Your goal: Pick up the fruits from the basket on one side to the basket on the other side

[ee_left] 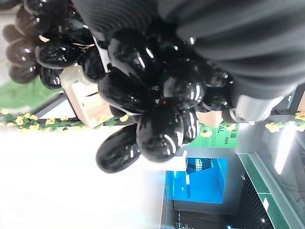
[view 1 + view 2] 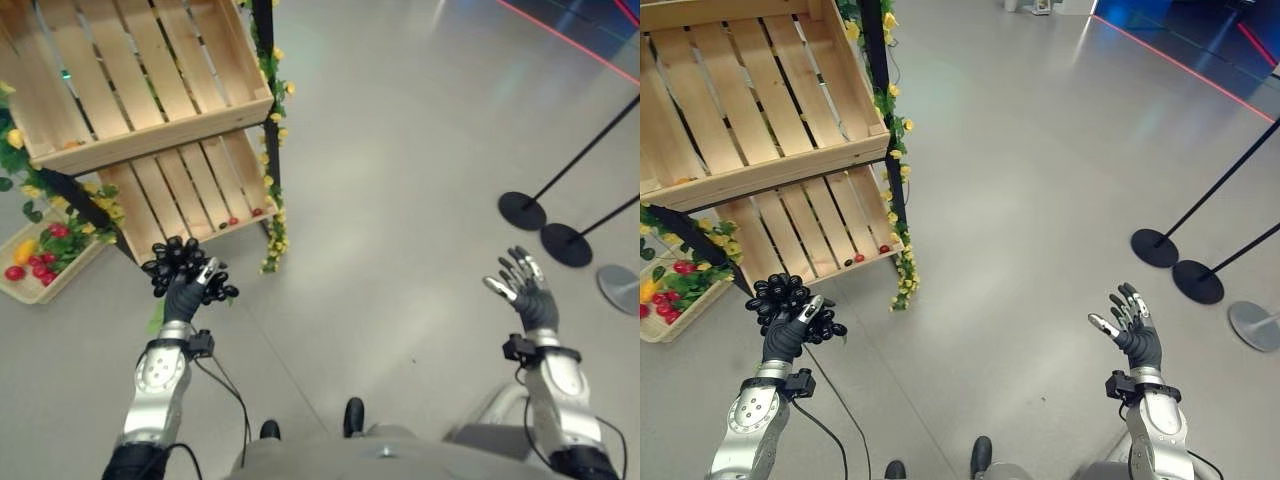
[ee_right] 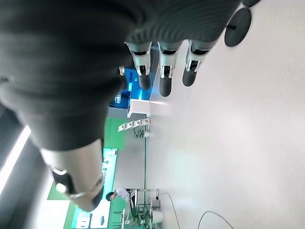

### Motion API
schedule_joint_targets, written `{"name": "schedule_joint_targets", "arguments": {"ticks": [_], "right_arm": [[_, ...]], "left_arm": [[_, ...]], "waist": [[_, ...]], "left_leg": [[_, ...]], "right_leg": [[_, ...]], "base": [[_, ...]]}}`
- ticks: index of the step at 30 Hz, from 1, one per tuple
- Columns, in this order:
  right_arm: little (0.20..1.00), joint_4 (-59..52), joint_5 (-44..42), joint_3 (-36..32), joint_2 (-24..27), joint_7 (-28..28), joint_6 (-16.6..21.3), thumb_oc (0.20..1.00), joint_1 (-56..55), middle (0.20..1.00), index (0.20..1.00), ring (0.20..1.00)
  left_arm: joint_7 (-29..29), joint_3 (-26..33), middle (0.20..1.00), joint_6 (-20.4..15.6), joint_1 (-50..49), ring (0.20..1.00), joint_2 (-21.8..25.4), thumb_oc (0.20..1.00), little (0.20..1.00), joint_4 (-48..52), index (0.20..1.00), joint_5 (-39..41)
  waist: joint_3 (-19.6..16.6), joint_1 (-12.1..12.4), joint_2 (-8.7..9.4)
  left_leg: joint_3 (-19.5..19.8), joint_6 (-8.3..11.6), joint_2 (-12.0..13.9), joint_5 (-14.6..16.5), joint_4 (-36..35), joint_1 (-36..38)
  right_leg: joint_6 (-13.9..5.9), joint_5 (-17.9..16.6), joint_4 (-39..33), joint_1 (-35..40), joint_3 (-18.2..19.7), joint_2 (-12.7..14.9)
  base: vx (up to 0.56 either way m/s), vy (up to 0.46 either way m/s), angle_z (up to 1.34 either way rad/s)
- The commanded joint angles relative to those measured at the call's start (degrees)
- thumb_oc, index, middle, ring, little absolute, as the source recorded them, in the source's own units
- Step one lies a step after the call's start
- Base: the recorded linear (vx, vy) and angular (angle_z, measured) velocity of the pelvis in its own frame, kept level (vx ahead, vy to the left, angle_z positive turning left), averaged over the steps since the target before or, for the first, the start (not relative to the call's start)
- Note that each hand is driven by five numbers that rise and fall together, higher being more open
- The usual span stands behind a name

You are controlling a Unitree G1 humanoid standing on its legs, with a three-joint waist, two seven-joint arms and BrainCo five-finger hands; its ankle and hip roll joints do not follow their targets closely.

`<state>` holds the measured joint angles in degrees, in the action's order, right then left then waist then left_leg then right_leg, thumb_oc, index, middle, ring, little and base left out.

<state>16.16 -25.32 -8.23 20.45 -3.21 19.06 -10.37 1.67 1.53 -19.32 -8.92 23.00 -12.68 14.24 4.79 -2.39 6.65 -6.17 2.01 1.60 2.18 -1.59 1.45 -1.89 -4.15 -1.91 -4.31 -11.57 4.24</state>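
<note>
L hand (image 2: 186, 290) sits lower left of frame, fingers curled round a bunch of black grapes (image 2: 178, 262); bunch is up off the floor, berries spilling over the top and both sides of the hand; L wrist view shows the glossy berries (image 1: 143, 95) packed right against the palm, so grip looks firm. R hand (image 2: 524, 285) at right of frame, fingers straight and spread, holding nothing; idle over bare floor.

Key relation: wooden crate shelves stand upper left, just beyond the L hand; lower crate (image 2: 190, 195) is directly above the grapes in frame, w/ a few small red fruits (image 2: 245, 215) along its front lip; upper crate (image 2: 130, 80) further up. A low tray of red fruit (image 2: 40, 262) lies at far left edge. L hand much nearer all of them; R hand well apart. Which container is the target, can't tell; prob. carry stage.
</note>
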Motion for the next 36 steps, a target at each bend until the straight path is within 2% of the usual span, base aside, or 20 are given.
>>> {"name": "schedule_joint_targets", "arguments": {"ticks": [1, 10, 15, 25, 31, 36], "right_arm": [[1.000, -1.60, 0.80, -1.36, 0.22, -0.08, 2.02, 1.000, 1.73, 1.000, 1.000, 1.000], [1.000, -1.25, 1.45, -2.04, 0.49, 0.11, 2.18, 1.000, 1.10, 1.000, 1.000, 1.000], [1.000, -1.04, 1.85, -1.63, 0.78, 0.20, 1.52, 1.000, 1.54, 1.000, 1.000, 1.000], [1.000, -0.76, 2.38, -0.26, 1.04, 0.03, 0.21, 1.000, 1.92, 1.000, 1.000, 1.000], [1.000, -1.06, 2.47, 1.15, 1.38, -0.75, -0.96, 1.000, 1.62, 1.000, 1.000, 1.000], [1.000, -0.97, 3.13, 1.43, 1.55, -1.18, -1.30, 1.000, 0.69, 1.000, 1.000, 1.000]], "left_arm": [[-0.15, 4.05, 0.200, -4.21, 1.29, 0.200, 2.14, 0.200, 0.200, 7.19, 0.200, -1.41], [0.96, 8.81, 0.200, -4.46, 0.75, 0.200, 1.82, 0.200, 0.200, 17.27, 0.200, -0.92], [1.53, 9.00, 0.200, -3.52, 3.24, 0.200, 1.81, 0.200, 0.200, 19.06, 0.200, -0.09], [4.08, 5.13, 0.200, -1.23, 11.51, 0.200, 2.90, 0.200, 0.200, 16.53, 0.200, -3.30], [6.47, 1.59, 0.200, 0.33, 19.99, 0.200, 3.61, 0.200, 0.200, 11.72, 0.200, -4.53], [7.91, 1.96, 0.200, 0.98, 22.14, 0.200, 3.93, 0.200, 0.200, 10.00, 0.200, -5.62]], "waist": [[-1.19, -0.13, -0.68], [-2.66, -0.23, -1.53], [-3.17, -0.52, -1.90], [-4.34, -1.54, -2.11], [-5.29, -3.19, -2.31], [-5.83, -3.82, -2.47]], "left_leg": [[0.87, -1.21, -0.57, 1.79, 3.45, -2.68], [0.68, -0.84, -0.60, 1.80, 2.12, -0.76], [0.77, -0.79, -0.71, 2.28, 2.50, -0.20], [0.26, -0.57, -0.32, 2.58, 1.95, 1.31], [-0.65, -0.36, 0.21, 2.49, 1.31, 2.54], [-1.05, -0.31, 0.30, 2.68, 1.15, 3.36]], "right_leg": [[-6.02, 2.59, 4.46, 1.50, -0.37, 2.84], [-5.92, 2.37, 2.32, 3.10, -0.38, 2.74], [-5.84, 2.63, 2.34, 4.03, -0.38, 2.72], [-5.84, 3.01, 2.11, 5.03, -0.07, 2.39], [-5.78, 3.19, 2.41, 5.06, 1.16, 1.76], [-5.82, 3.35, 2.40, 5.55, 1.56, 1.50]], "base": [[0.00, 0.000, 0.00], [0.05, 0.003, -0.02], [0.03, -0.006, 0.01], [0.03, -0.008, 0.00], [0.04, -0.016, -0.13], [0.03, -0.006, -0.07]]}}
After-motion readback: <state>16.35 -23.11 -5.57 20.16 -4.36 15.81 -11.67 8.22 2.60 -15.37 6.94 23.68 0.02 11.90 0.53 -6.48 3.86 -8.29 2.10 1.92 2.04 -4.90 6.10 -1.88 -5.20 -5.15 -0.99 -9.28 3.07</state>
